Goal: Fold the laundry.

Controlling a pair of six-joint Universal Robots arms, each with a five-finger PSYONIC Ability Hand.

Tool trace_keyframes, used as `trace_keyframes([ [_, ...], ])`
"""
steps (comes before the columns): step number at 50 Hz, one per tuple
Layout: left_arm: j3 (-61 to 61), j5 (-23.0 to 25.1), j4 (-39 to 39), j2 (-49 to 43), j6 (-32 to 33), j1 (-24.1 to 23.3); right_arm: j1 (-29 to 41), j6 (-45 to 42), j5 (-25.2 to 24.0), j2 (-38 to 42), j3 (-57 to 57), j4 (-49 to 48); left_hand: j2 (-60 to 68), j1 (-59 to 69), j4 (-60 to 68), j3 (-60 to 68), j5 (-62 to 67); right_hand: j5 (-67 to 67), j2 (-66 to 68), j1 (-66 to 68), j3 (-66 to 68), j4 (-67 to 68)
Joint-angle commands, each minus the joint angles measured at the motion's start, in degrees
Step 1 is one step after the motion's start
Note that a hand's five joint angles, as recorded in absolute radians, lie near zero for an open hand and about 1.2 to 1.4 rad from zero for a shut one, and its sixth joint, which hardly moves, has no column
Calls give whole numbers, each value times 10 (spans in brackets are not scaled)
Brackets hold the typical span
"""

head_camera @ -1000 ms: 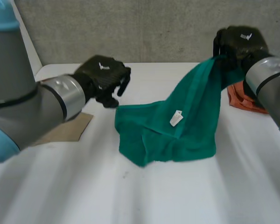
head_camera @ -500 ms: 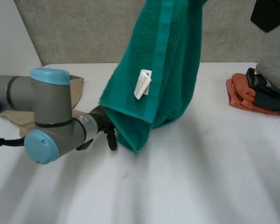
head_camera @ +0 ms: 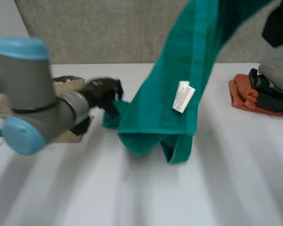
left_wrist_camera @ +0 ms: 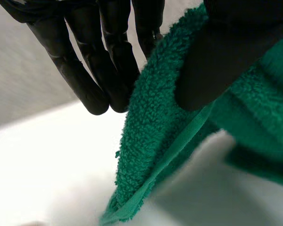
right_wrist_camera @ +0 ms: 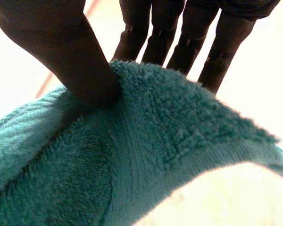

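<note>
Green terry towel [head_camera: 179,70] hangs over open white table [head_camera: 217,188]. Left hand [left_wrist_camera: 226,52] pinches its hemmed side edge; right hand [right_wrist_camera: 61,52] pinches its top.

White table [head_camera: 217,188] carries a clothes pile [head_camera: 262,92] and tan cloth [head_camera: 70,86]

Green towel [right_wrist_camera: 170,141]: terry cloth, rough looped pile, flat woven border band. Bench [head_camera: 226,188]: smooth, matt. Matt, smooth: left hand [left_wrist_camera: 104,56], right hand [right_wrist_camera: 56,47].

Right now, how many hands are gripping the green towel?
2. The left hand pinches the green towel's lower edge; the right hand pinches its raised upper end.
</note>
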Motion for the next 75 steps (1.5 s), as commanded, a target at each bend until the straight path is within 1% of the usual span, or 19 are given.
trace_keyframes([
  [1,-75,17,-4,162,57,33,-107,15,-65,106,52,-9,116,131,116,122,139,134,122,147,117,112],
  [6,-115,30,-2,179,74,15,-118,13,-68,231,19,-9,116,131,116,122,139,134,122,147,117,112],
  [11,-118,10,9,101,83,-25,-116,-2,-59,355,-55,-8,116,131,116,122,139,134,122,147,117,112],
  [20,51,-117,-4,-128,130,-57,-81,-47,-18,527,-223,-17,116,131,116,122,139,134,122,147,117,112],
  [22,87,-134,-11,-162,133,-59,-74,-52,0,543,-242,-25,116,131,116,122,139,47,35,60,30,25],
  [23,123,-149,-20,-187,134,-60,-67,-59,23,554,-253,-35,116,131,116,122,139,-127,-138,-113,-144,-148],
  [26,165,-162,-36,-206,130,-60,-55,-71,59,557,-255,-46,36,51,36,42,59,-370,-382,-357,-387,-392],
  [28,187,-161,-56,-205,122,-60,-44,-85,92,549,-249,-49,-146,-131,-146,-139,-122,-543,-555,-530,-561,-565],
  [30,187,-152,-67,-196,115,-60,-41,-90,107,536,-238,-47,-322,-307,-322,-316,-299,-566,-578,-553,-583,-588],
  [31,178,-139,-77,-182,108,-61,-38,-95,113,517,-219,-43,-476,-461,-476,-470,-453,-566,-578,-553,-583,-588],
  [36,116,-112,-83,-125,93,-55,-42,-106,93,425,-135,-34,-584,-569,-584,-578,-561,-566,-578,-553,-583,-588],
  [45,-66,-71,-26,29,74,0,-49,-117,22,248,47,13,-584,-569,-584,-578,-561,-566,-578,-553,-583,-588],
  [50,-162,-29,-1,80,50,47,-42,-132,-49,201,140,68,-559,-544,-559,-553,-536,-390,-402,-377,-407,-412],
  [55,-208,-2,-16,73,24,81,-26,-150,-99,201,207,84,-413,-398,-412,-406,-389,-230,-241,-216,-247,-251],
  [59,-217,9,-24,58,17,94,-14,-166,-111,225,228,53,-355,-340,-355,-349,-332,-222,-234,-209,-240,-244],
  [65,-208,14,-25,28,13,95,2,-188,-108,266,231,9,-355,-340,-355,-349,-332,-227,-239,-214,-245,-249],
  [68,-191,15,-28,2,2,86,7,-201,-103,290,223,-17,-397,-382,-397,-391,-374,-326,-338,-313,-344,-348],
  [72,-160,11,-30,-28,-11,71,11,-208,-97,305,214,-46,-486,-471,-486,-480,-463,-385,-397,-372,-403,-407],
  [75,-133,6,-32,-51,-12,60,16,-211,-86,316,209,-74,-493,-478,-493,-487,-470,-382,-394,-369,-400,-404],
])
